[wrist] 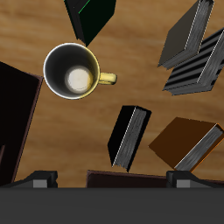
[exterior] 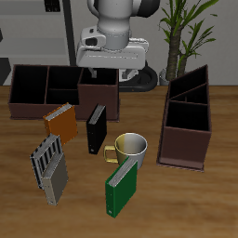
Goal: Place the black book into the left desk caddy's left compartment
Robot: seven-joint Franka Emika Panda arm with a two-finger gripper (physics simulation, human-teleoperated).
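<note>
A thin, all-black book (exterior: 96,129) is standing upright on the table (exterior: 186,200), beside a mug (exterior: 131,147) and an orange book (exterior: 60,122). The gripper (exterior: 112,72) is hovering above it; the claw is wide open. The left caddy (exterior: 186,119) is sitting close behind the book, a little wood between them.

Wooden table (exterior: 195,204), potted plant (exterior: 186,28), perhaps grey wall behind
</note>
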